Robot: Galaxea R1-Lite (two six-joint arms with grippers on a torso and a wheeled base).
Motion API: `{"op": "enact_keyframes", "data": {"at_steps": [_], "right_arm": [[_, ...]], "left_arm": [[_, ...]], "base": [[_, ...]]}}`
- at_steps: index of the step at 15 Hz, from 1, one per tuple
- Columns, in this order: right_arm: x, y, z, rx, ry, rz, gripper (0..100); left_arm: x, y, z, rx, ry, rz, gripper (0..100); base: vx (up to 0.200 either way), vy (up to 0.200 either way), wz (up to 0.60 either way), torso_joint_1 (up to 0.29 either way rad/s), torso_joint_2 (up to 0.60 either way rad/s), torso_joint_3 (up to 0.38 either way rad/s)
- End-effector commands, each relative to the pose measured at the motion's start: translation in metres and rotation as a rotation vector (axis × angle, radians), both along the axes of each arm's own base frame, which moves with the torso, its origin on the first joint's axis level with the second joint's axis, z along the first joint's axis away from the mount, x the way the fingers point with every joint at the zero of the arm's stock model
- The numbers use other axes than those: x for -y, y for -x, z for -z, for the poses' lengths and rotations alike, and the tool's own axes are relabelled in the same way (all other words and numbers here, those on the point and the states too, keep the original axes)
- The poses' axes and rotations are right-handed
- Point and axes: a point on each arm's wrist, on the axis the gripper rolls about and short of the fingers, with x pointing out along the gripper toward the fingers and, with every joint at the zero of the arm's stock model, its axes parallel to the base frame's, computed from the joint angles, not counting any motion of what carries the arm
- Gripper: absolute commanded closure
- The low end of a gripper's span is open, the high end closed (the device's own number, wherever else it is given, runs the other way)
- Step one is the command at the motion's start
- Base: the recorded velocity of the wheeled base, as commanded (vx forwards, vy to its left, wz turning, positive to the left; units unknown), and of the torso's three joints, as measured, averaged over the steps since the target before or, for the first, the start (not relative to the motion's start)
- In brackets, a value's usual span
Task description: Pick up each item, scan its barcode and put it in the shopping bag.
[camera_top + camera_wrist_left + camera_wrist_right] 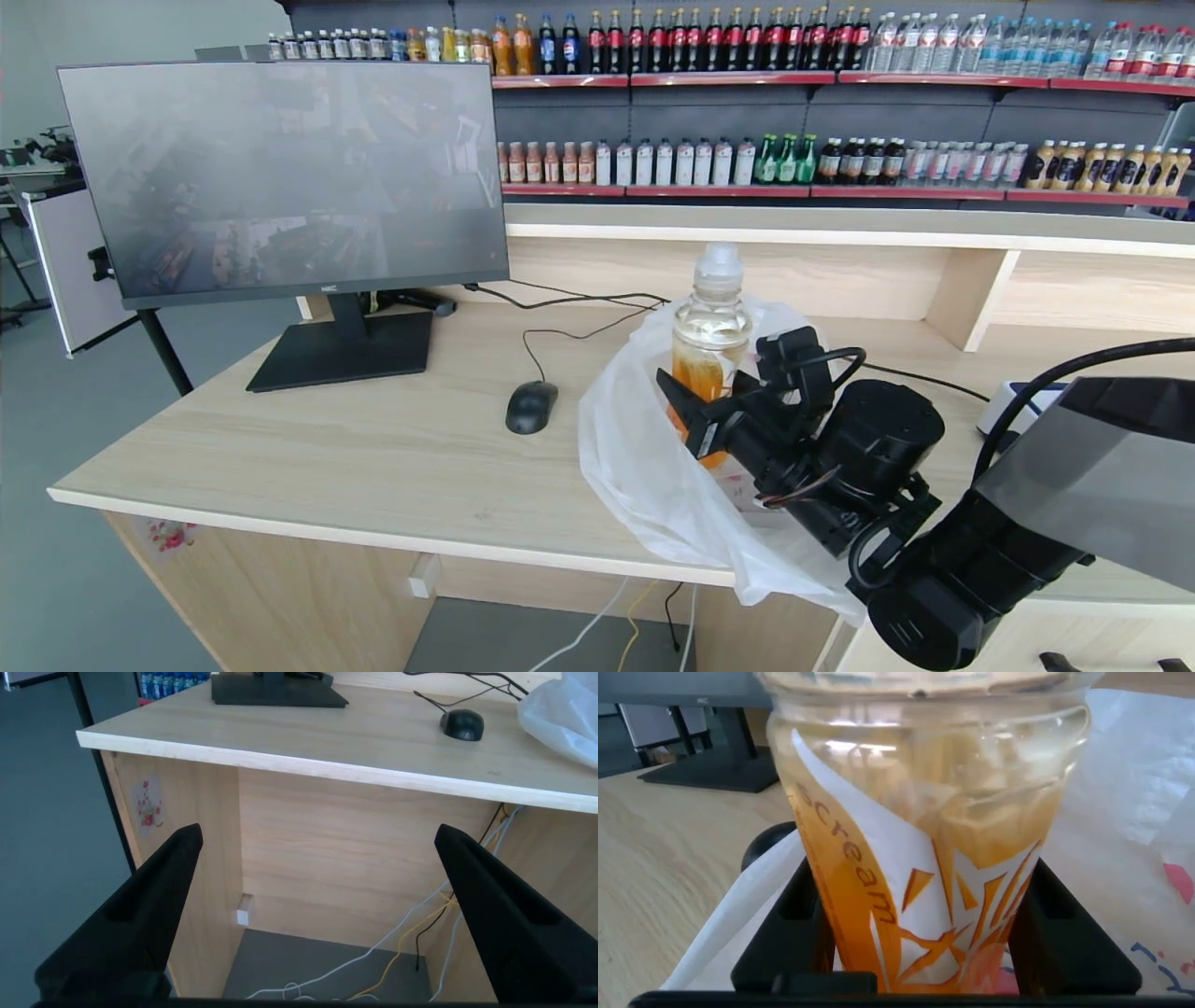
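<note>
A: Starting at the left: doing anything with the left claw [318,845]?

B: Hanging spread wide, gripping nothing, pointing at the counter's [327,756] front panel from below the top.

A: And moving rightward, to the right claw [714,411]?

B: Clamping snugly on the labelled lower half of the bottle [711,322], holding it upright at the mouth of the shopping bag [644,467] (crowding into loose film on both sides).

A: Judging the step, then?

B: Probably bagging; not telling from here whether scanned. Lowering straight down, holding it vertical, letting go only once resting on the bag's floor. Risking a topple by opening early. Minding the film too, likely snagging on the fingers while backing out.

A: Anything standing in the way?

B: Sitting well off to this claw's left: monitor [280,177], then mouse [531,406] nearer, with cables [579,303] trailing behind. Lying off to its right: a white device [1013,401], possibly the scanner, too hidden for telling. Lining the wall far beyond: shelves [747,79] of drinks. Blocking nothing, seemingly.
</note>
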Motion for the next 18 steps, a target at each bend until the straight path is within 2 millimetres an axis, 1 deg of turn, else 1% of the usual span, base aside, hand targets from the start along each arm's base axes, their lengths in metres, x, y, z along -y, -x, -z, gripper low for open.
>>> {"op": "enact_keyframes", "data": {"at_steps": [1,11,12,15,18], "right_arm": [[-0.001,0.0,0.002,-0.003,0.003,-0.002,100],[-0.002,-0.002,0.001,-0.006,-0.015,-0.005,100],[-0.001,-0.002,0.0,-0.004,-0.018,-0.005,0],[0.0,0.001,-0.004,-0.004,-0.033,-0.007,0],[0.005,0.009,-0.007,-0.025,-0.052,-0.01,0]], "left_arm": [[0.0,0.0,0.0,0.0,0.0,0.0,0],[0.0,0.0,-0.001,0.007,0.0,-0.001,0],[0.0,0.0,-0.001,0.007,0.0,-0.001,0],[0.0,0.0,0.0,0.003,0.0,-0.001,0],[0.0,0.0,0.0,0.002,0.002,-0.001,0]], "base": [[0.0,0.0,0.0,0.0,0.0,0.0],[0.0,0.0,0.0,0.0,0.0,0.0],[0.0,0.0,0.0,0.0,0.0,0.0],[0.0,0.0,0.0,0.0,0.0,0.0],[0.0,0.0,0.0,0.0,0.0,0.0]]}}
